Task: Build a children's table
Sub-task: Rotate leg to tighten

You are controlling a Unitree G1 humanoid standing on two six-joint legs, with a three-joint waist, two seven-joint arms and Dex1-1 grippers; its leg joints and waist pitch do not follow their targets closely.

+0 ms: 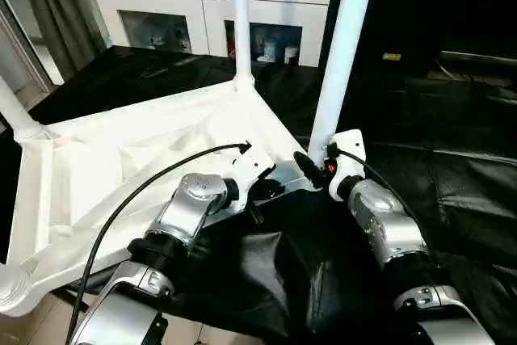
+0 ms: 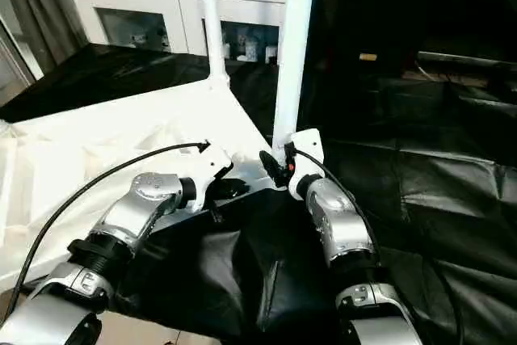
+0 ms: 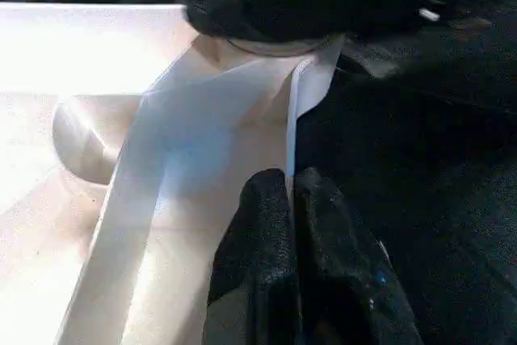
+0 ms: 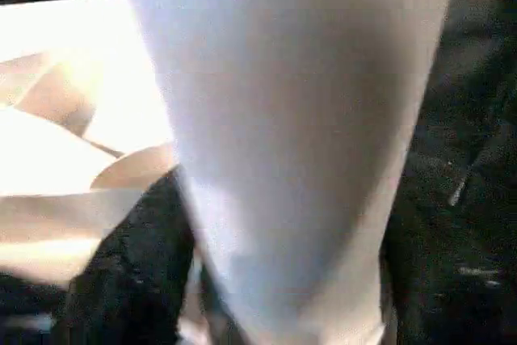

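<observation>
The children's table lies upside down on the black cloth, its white ribbed top facing up. White legs stand at its corners: one at the far corner, one at the left, and one at the near right corner. My left gripper is shut on the top's thin rim just left of that near right corner, with both black fingertips pinching the edge. My right gripper sits at the base of the near right leg, right up against it.
A white cabinet with glass doors stands behind the work table. Crumpled black cloth covers the table to the right. A grey curtain hangs at the far left. The table top's near left corner overhangs the floor.
</observation>
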